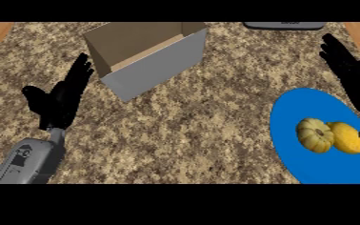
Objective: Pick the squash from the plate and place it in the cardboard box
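The squash (315, 134) lay on the plate (295, 119), the box (149, 57) unfilled. Both the left hand (63, 95) and right hand (341, 62) had straight fingers, grasping nothing; everything remained to do.

Speckled brown granite counter (204, 124), tan-lined grey cardboard box (151, 64), bright blue plate (302, 148), pale yellow squash (315, 134) beside a deeper yellow fruit (346, 137), both black hands (63, 97) (341, 62).

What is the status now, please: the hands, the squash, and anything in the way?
Left hand open, resting beside cardboard box. Right hand open, above blue plate. Squash on plate, untouched. Nothing on the counter between plate and box.
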{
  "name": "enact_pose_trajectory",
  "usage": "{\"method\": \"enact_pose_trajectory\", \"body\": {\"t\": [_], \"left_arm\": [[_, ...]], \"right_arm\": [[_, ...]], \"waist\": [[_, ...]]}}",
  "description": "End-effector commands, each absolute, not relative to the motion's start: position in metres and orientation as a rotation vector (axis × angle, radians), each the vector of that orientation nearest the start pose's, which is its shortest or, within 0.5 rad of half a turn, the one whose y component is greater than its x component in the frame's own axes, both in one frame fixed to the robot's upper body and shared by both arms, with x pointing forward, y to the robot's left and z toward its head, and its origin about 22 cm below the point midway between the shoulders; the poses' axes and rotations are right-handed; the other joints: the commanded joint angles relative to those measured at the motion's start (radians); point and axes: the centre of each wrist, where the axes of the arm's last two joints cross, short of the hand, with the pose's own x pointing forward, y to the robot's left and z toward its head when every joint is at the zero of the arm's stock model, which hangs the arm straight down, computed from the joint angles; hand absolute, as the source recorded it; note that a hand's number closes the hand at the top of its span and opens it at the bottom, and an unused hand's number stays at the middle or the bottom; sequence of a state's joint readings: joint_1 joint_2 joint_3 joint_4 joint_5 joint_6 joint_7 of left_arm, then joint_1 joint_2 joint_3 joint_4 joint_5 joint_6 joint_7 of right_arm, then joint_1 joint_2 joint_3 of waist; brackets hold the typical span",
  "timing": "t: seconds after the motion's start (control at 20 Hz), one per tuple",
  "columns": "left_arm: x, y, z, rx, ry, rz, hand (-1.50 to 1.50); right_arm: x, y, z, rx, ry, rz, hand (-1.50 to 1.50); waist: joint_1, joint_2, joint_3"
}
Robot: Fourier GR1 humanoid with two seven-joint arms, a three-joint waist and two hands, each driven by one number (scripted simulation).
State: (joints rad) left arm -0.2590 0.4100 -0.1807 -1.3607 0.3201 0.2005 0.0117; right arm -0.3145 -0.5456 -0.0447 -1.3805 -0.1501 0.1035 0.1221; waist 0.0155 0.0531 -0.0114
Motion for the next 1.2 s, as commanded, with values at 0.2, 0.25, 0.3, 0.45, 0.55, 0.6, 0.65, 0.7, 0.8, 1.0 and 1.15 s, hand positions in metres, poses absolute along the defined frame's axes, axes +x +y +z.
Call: {"method": "enact_pose_trajectory", "body": {"t": [0.2, 0.25, 0.3, 0.45, 0.55, 0.6, 0.65, 0.7, 0.8, 1.0, 1.15], "left_arm": [[0.271, 0.324, 0.008, 0.386, -1.450, -0.224, 0.00], [0.269, 0.330, 0.011, 0.425, -1.442, -0.250, 0.00], [0.272, 0.315, 0.004, 0.312, -1.418, -0.187, 0.00], [0.258, 0.325, -0.004, 0.407, -1.402, -0.253, 0.00], [0.258, 0.316, -0.006, 0.382, -1.431, -0.284, 0.00], [0.248, 0.317, -0.013, 0.377, -1.414, -0.309, 0.00], [0.259, 0.311, -0.004, 0.390, -1.433, -0.317, 0.00], [0.255, 0.309, -0.006, 0.374, -1.440, -0.334, 0.00], [0.257, 0.298, -0.011, 0.354, -1.459, -0.337, 0.00], [0.253, 0.306, -0.014, 0.340, -1.450, -0.375, 0.00], [0.266, 0.301, -0.002, 0.339, -1.453, -0.394, 0.00]], "right_arm": [[0.251, -0.419, 0.105, -0.475, -1.978, 0.221, -1.50], [0.246, -0.429, 0.115, -0.528, -2.065, 0.189, -1.50], [0.279, -0.395, 0.125, -0.367, -2.196, -0.233, -1.50], [0.182, -0.483, 0.061, -0.920, -1.949, -0.136, -1.50], [0.162, -0.481, 0.047, -0.897, -2.140, -0.066, -1.50], [0.147, -0.486, 0.047, -0.908, -2.177, 0.035, -1.50], [0.135, -0.478, 0.037, -0.916, -2.191, 0.146, -1.50], [0.119, -0.483, 0.035, -0.928, -2.173, 0.255, -1.50], [0.083, -0.487, 0.032, -0.984, -2.069, 0.394, -1.50], [0.027, -0.472, 0.039, -1.111, -1.886, 0.520, -1.50], [0.016, -0.444, 0.047, -1.051, -1.794, 0.579, -1.50]], "waist": [[-0.156, -0.083, 0.023], [-0.170, -0.095, 0.028], [-0.197, -0.172, 0.081], [-0.177, -0.072, 0.027], [-0.142, -0.068, 0.023], [-0.130, -0.071, 0.021], [-0.121, -0.066, 0.019], [-0.107, -0.065, 0.016], [-0.092, -0.060, 0.012], [-0.069, -0.058, 0.008], [-0.048, -0.054, 0.008]]}}
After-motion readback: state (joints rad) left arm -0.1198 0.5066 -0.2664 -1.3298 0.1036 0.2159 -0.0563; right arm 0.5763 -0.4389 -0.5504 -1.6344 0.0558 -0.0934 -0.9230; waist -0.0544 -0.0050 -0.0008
